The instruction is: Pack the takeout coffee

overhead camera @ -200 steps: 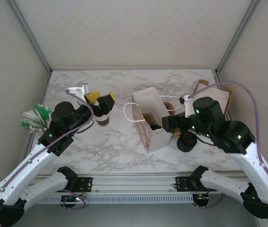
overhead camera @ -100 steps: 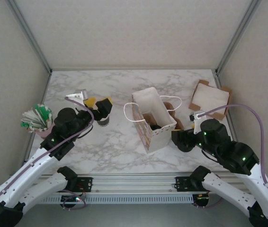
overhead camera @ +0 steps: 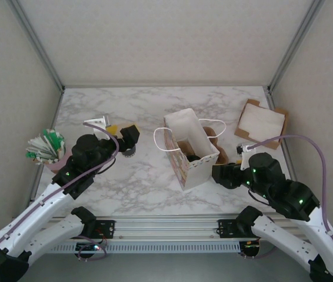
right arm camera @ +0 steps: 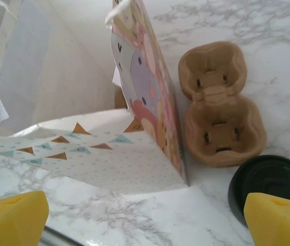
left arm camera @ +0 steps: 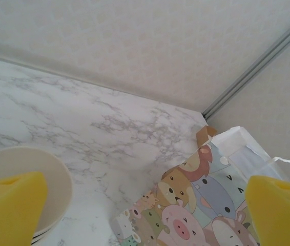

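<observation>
My L gripper (left arm camera: 145,207) by the cup stack (left arm camera: 27,171) and R gripper (right arm camera: 145,220) beside the bag (right arm camera: 150,92) both gape wide, empty (takeout coffee (overhead camera: 193,157) apparently sits inside), prob. leaving bag unobstructed.

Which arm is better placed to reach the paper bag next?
Probably right: the right gripper sits beside the paper bag, jaws open. The left gripper is over the stack of cream cups, farther from the bag.
</observation>
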You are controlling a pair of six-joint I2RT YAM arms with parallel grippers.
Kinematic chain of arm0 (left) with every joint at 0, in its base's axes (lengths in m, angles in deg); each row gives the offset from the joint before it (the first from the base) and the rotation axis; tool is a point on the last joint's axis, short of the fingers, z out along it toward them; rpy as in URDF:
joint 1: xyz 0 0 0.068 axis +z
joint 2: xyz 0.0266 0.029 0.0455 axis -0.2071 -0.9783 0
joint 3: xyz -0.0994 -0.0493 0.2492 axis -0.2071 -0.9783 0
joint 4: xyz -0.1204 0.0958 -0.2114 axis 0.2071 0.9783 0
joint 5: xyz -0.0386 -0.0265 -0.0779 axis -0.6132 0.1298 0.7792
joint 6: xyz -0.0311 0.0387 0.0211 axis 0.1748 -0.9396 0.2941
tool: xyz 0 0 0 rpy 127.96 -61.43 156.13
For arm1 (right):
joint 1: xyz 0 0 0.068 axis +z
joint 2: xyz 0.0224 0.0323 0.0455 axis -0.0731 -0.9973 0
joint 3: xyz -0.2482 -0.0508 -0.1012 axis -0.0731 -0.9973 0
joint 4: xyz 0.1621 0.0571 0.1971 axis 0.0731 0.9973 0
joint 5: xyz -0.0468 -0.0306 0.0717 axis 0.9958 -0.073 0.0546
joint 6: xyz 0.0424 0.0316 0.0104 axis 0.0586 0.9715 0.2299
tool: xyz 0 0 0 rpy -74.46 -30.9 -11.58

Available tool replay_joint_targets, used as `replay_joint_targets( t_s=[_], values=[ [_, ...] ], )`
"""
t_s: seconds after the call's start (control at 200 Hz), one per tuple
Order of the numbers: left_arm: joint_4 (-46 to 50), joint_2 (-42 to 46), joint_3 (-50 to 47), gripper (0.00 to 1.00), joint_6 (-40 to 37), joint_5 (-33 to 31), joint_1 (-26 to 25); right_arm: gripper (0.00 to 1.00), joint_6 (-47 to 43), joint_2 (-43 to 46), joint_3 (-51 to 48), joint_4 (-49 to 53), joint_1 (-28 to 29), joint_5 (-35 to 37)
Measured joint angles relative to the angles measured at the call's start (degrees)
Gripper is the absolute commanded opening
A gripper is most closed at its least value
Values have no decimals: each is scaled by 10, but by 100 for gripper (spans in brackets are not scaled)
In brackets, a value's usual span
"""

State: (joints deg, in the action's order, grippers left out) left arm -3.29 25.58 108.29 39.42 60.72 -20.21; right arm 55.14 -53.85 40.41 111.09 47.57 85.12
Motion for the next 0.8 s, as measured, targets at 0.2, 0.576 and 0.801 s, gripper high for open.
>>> replay_joint_targets(
  t_s=[0.2,0.576,0.801],
  values=[
    [16,-1,1,100,11,3,0,92,36,3,-29,-2,0,-36],
    [36,-9,5,100,31,16,0,64,86,-2,-54,0,0,-70],
    [40,-1,3,100,47,25,0,54,102,-37,-56,0,0,-77]
  ],
)
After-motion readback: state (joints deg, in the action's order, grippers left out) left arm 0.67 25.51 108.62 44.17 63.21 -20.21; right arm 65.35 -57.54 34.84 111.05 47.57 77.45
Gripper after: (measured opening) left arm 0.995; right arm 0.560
